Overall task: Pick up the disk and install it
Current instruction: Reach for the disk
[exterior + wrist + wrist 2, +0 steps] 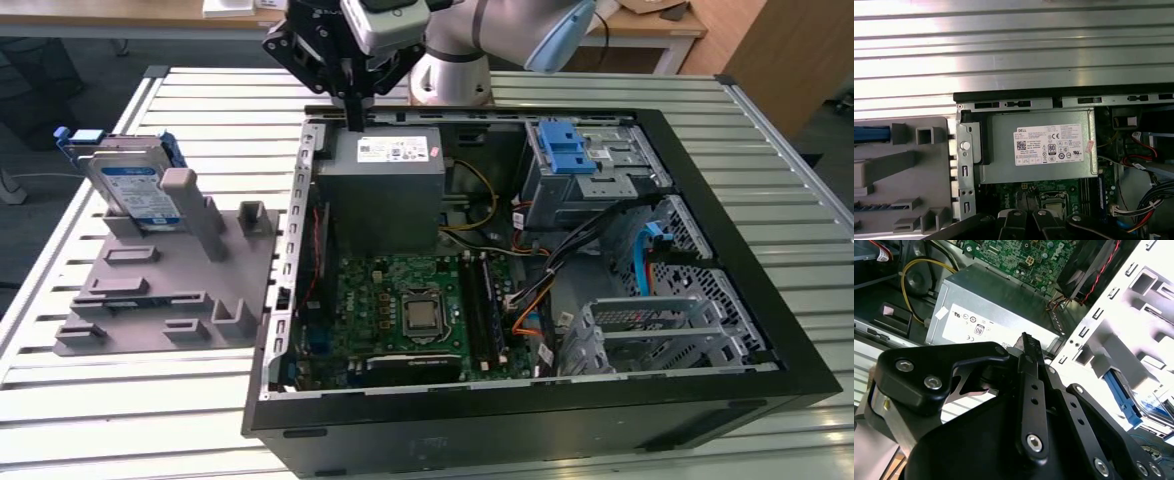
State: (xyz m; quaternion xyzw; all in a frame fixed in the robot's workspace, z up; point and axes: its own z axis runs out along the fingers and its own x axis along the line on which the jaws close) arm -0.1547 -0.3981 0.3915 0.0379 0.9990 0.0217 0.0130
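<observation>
The disk (134, 190), a silver-grey drive with a blue-and-white label in a blue bracket, stands upright on a grey fixture (160, 295) at the exterior view's left, beside the open computer case. Its blue bracket edge (871, 134) shows in the first wrist view. My gripper (356, 118) hangs over the case's back edge, just above the grey power-supply box (387, 190), well to the right of the disk. Its black fingers (1026, 365) are shut together with nothing between them.
The open black computer case (747, 215) lies on a slatted metal table (134, 420). Inside are the motherboard (400, 310), a metal drive cage with a blue latch (587, 160), another metal cage (654, 330) near the front, and loose cables (534, 290).
</observation>
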